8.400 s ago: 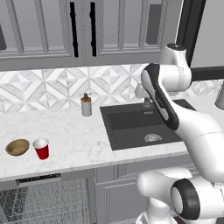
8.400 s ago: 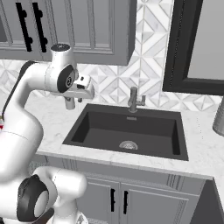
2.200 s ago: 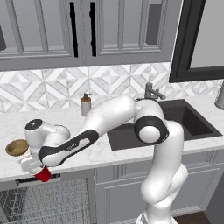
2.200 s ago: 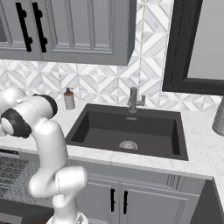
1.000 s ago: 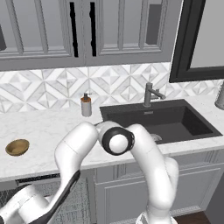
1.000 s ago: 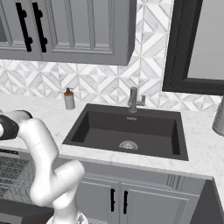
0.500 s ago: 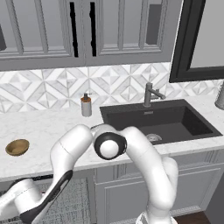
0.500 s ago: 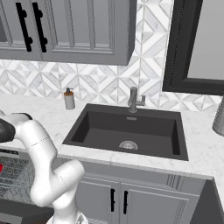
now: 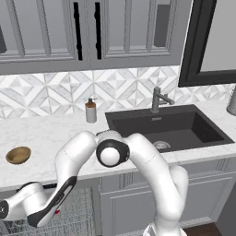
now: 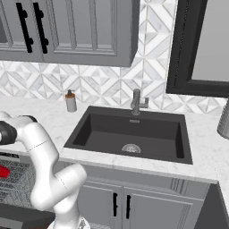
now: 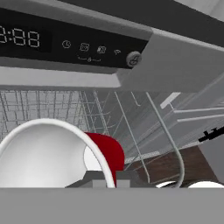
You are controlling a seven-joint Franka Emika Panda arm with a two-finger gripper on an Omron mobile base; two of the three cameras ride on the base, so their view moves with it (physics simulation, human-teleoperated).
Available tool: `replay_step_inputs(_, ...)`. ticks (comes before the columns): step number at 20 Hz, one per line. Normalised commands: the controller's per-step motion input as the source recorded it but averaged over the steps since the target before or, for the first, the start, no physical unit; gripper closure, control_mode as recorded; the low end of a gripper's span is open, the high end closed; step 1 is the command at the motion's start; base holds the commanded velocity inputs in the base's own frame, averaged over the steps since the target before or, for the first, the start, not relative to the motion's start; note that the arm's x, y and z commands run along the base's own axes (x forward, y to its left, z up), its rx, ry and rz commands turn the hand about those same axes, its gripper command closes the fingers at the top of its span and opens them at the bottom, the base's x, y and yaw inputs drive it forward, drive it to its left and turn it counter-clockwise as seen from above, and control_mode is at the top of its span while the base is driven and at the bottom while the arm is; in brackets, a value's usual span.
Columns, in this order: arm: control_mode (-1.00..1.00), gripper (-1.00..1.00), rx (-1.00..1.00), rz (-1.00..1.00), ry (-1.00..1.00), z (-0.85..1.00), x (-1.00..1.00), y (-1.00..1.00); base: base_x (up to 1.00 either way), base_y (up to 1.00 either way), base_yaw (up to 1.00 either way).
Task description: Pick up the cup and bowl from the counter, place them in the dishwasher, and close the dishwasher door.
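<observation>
Down inside the open dishwasher (image 11: 87, 113), just under its black control strip (image 11: 65, 43) with the white clock digits and symbols, the gripper (image 11: 105, 179) is closed on the white rim of the cup (image 11: 65, 153). In the hand view the cup's white inside and rim lie close to the lens, its red wall showing to the right of the rim, and the grey wire rack (image 11: 52, 107) runs behind and around it. Whether the cup touches the rack I cannot tell. In the right base view a small patch of the red cup (image 10: 3, 172) shows at the left edge, over the wire rack (image 10: 15, 181) and below the edge of the table.

In the left base view the white arm bends down from the table's front edge and reaches low to the left, its forearm over the dishwasher rack (image 9: 78, 216) at the bottom of the picture.

Up on the white marble table (image 9: 46, 138), the golden-brown bowl (image 9: 18, 155) sits near the left end, well apart from the arm. Farther back, the soap dispenser (image 9: 91, 111) stands upright near the backsplash, just left of the black sink (image 9: 170, 129). The faucet (image 9: 157, 99) rises behind the sink, and grey panelled cabinets (image 9: 87, 32) hang above.
</observation>
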Motion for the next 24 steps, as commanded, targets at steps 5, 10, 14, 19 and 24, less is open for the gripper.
replay_step_inputs(5,-1.0,1.0,0.05,-0.01,0.07,-0.38,0.31,0.0,0.0,0.0,0.0)
replay_step_inputs(10,-1.0,1.0,0.01,-0.06,0.13,-0.3,0.43,0.0,0.0,0.0,0.0)
replay_step_inputs(14,-1.0,1.0,0.0,0.0,0.08,-0.36,0.11,0.01,0.0,0.0,0.0)
replay_step_inputs(19,-1.0,1.0,0.01,0.0,0.0,-0.41,0.01,0.13,0.0,0.0,0.0)
replay_step_inputs(24,-1.0,-1.0,0.01,0.0,0.0,-0.33,0.0,0.08,0.0,0.0,0.0)
